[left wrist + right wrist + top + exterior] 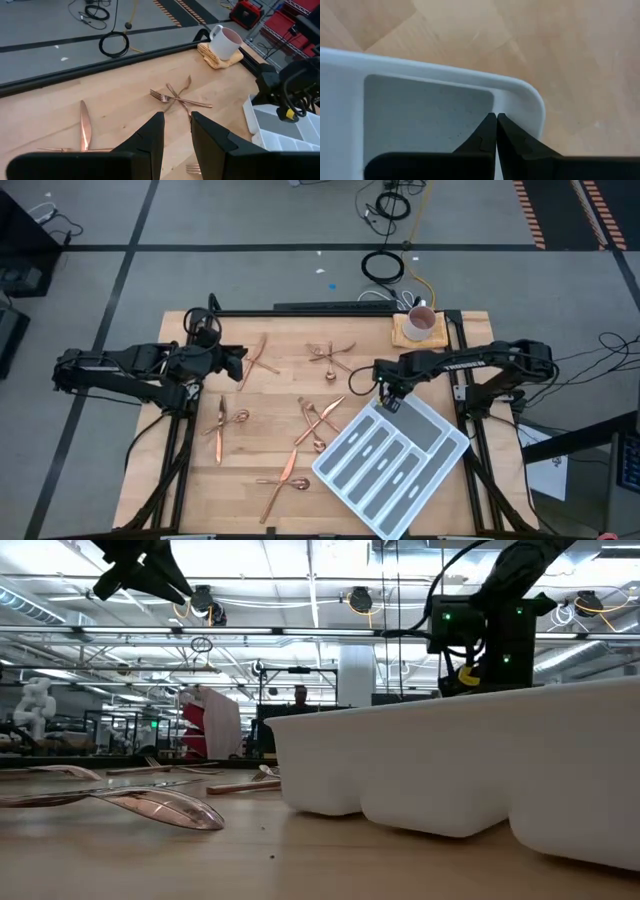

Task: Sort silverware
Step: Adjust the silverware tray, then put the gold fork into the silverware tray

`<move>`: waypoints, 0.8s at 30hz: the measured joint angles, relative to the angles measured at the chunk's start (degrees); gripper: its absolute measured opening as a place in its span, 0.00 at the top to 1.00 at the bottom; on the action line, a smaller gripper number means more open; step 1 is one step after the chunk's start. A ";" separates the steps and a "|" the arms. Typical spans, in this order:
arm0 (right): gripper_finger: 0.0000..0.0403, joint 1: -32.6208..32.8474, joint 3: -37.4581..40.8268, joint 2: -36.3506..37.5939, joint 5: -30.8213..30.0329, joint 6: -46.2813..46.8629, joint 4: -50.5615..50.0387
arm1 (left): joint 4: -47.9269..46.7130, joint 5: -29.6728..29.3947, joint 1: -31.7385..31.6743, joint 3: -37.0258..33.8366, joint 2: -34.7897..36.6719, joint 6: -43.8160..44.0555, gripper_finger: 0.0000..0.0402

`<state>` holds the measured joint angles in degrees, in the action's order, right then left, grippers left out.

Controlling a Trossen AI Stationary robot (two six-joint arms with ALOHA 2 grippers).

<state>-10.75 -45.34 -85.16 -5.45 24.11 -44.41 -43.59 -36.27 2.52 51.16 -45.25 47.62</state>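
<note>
- Right gripper (496, 118) hung just over the tray's (440, 465) corner compartment, fingers pressed together, holding nothing.
- Silverware (320, 420) lay scattered on the table beside the tray.
- Left gripper (176, 131) hovered well apart from the tray, fingers parted, empty.

Copper silverware (318, 418) scattered flat across wooden table (270, 395) in crossed clusters: knife pair (256, 360) at far left, forks (332, 356) at far centre, spoon and knife (222, 423) at left, tangle just beside white tray (392, 458), one pair (284, 480) at near edge.
</note>
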 joint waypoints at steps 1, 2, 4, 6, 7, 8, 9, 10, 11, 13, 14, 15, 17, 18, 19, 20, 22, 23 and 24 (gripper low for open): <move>1.00 -0.27 0.00 0.02 0.19 -0.37 -0.19 | 0.00 0.00 0.00 0.00 0.00 0.00 0.75; 1.00 -0.46 0.02 0.00 0.29 -0.69 -0.43 | 0.00 0.00 0.00 0.00 0.00 0.00 0.75; 1.00 -0.56 0.04 0.02 0.43 -0.89 -0.53 | 0.01 0.00 0.00 0.00 0.00 0.00 0.75; 1.00 -0.55 0.04 0.02 0.43 -1.27 -0.37 | 0.01 0.00 0.00 0.00 0.00 0.00 0.75; 1.00 -0.47 0.04 0.04 0.43 -1.61 -0.16 | 0.02 0.00 0.00 0.00 0.00 0.00 0.75; 1.00 -0.26 0.04 0.31 0.46 -1.99 0.10 | 0.02 0.00 0.00 0.00 0.00 0.00 0.75; 1.00 0.07 0.03 0.72 0.46 -2.23 0.19 | 0.02 0.00 0.00 0.00 0.00 0.02 0.75; 1.00 0.38 -0.14 1.36 0.48 -2.24 -0.17 | 0.02 0.00 0.00 0.00 0.00 0.04 0.75; 1.00 0.67 -0.36 2.23 0.54 -2.20 -0.73 | 0.04 0.00 0.00 0.00 0.00 0.08 0.75; 1.00 1.29 -1.21 4.35 0.96 -2.14 -1.81 | 0.05 0.00 0.00 0.00 0.00 0.09 0.75; 1.00 1.64 -1.68 5.61 1.00 -2.09 -2.52 | 0.06 0.00 0.00 0.00 0.00 0.09 0.75; 1.00 1.94 -2.23 6.97 1.04 -2.00 -3.36 | 0.07 0.00 0.00 0.00 0.00 0.09 0.75; 1.00 2.38 -3.56 9.55 1.25 -2.12 -4.12 | 0.07 0.00 0.00 0.00 -0.01 0.11 0.75; 1.00 2.46 -4.49 10.62 1.31 -2.45 -4.00 | 0.07 0.00 0.00 0.00 -0.02 0.10 0.75; 1.00 2.54 -5.53 11.33 1.26 -3.25 -3.62 | 0.07 0.00 0.00 0.00 -0.02 0.09 0.75; 0.99 2.47 -6.74 11.67 1.24 -4.50 -2.84 | 0.07 0.00 0.00 0.00 -0.02 0.09 0.75; 0.97 2.07 -9.35 11.55 1.03 -8.98 0.39 | 0.09 0.00 0.00 0.00 -0.02 0.09 0.75; 0.95 1.78 -10.83 10.99 0.85 -10.76 2.72 | 0.07 -0.04 0.00 0.00 -0.02 0.07 0.75; 0.92 1.41 -12.51 10.15 0.79 -12.29 5.29 | 0.07 -0.09 0.00 0.00 -0.02 0.07 0.75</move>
<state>-9.35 -57.85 -75.02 -4.66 11.82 -39.12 -43.53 -36.36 2.52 51.16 -45.28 47.68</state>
